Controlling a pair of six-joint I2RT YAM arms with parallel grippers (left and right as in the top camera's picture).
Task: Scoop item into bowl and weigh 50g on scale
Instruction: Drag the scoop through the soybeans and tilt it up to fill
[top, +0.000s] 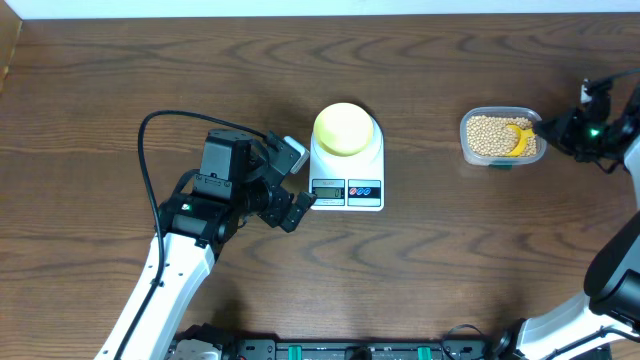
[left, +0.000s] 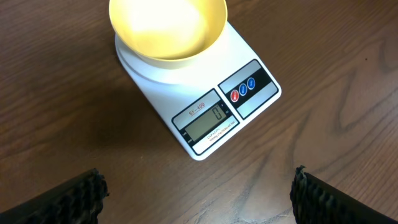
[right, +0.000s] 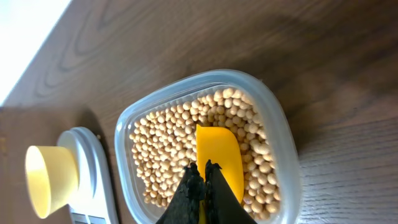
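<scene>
The pale bowl sat empty on the white scale at mid-desk, the display reading zero. The left gripper hung just beside the scale, spread wide and holding nothing. Well apart to the right, the right gripper was clamped on a yellow scoop, its blade lying on the beans in a clear plastic tub.
</scene>
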